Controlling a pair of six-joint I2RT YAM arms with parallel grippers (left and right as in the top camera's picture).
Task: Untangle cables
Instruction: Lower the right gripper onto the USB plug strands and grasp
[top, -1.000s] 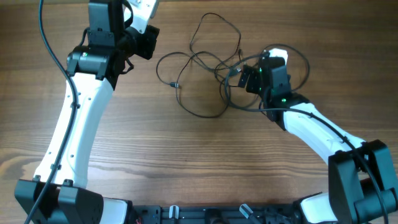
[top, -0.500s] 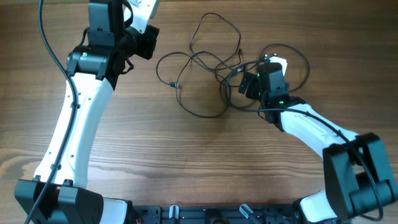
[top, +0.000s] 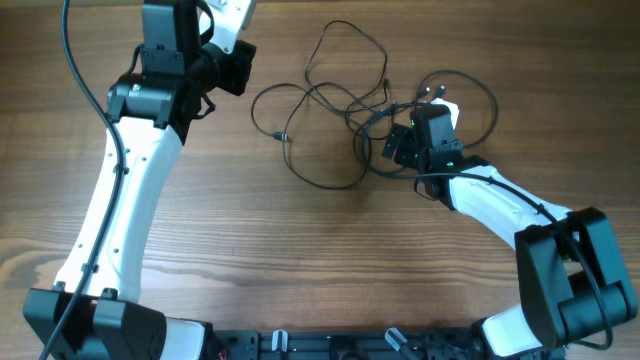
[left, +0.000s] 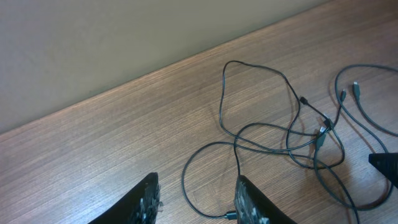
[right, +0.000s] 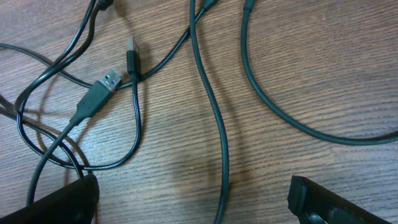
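Observation:
The cables (top: 345, 100) lie as a loose tangle of thin black loops on the wooden table, back centre. My right gripper (top: 393, 145) hovers low over the tangle's right part, wide open. In the right wrist view one strand (right: 222, 155) runs along the table between its fingers (right: 62, 202), untouched. A silver USB plug (right: 102, 84) lies to the left of that strand. My left gripper (top: 243, 70) stands at the back left, apart from the tangle, open and holding nothing. The cables (left: 239, 140) spread ahead of it, and one loop with a small plug (left: 230, 216) lies on the table under its fingers (left: 249, 202).
The table's back edge meets a pale wall (left: 124, 37) just behind the cables. The right arm's white link (top: 500, 205) stretches from the front right toward the tangle. Bare wood (top: 320, 260) fills the front half of the table.
My right gripper has crept slightly left and toward the front over the tangle, still wide open. The left arm and the cables have not moved.

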